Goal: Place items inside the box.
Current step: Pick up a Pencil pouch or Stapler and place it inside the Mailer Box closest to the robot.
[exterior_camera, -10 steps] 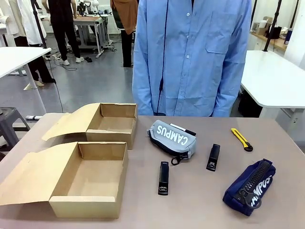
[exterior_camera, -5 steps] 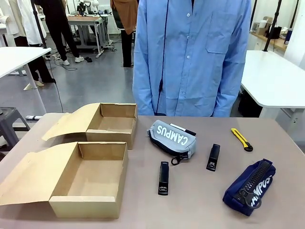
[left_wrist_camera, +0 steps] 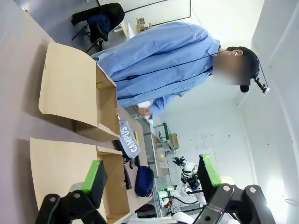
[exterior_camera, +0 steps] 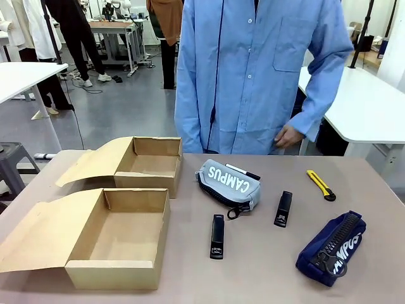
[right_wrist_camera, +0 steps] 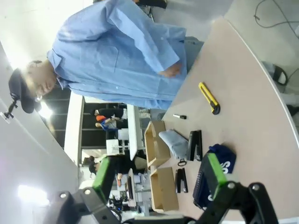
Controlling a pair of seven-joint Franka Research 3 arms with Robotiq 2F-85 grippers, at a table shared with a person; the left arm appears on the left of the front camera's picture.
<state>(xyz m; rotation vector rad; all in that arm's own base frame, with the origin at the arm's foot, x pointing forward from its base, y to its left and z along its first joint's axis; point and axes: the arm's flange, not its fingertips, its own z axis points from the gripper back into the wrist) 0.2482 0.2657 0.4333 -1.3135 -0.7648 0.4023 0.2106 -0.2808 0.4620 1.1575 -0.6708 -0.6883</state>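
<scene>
Both hands were up off the worktop, spread wide with nothing between the pads; the left hand (left_wrist_camera: 152,172) looked out nearly level over the boxes, the right hand (right_wrist_camera: 159,173) over the items; nothing was packed yet; the near box (exterior_camera: 111,276) sat at the near left corner, the far box (exterior_camera: 144,182) just behind it; every item lay to their right, so the right arm looked the nearer; the grey pouch (exterior_camera: 229,182) lay mid-worktop, closest to the boxes; the near stapler (exterior_camera: 217,236) and far stapler (exterior_camera: 283,208) both ran lengthwise from near edge to far edge; the navy pouch (exterior_camera: 331,247) sat near the near right corner; the yellow knife (exterior_camera: 321,185) slanted towards the far right corner, below the person's hand (exterior_camera: 289,136).
</scene>
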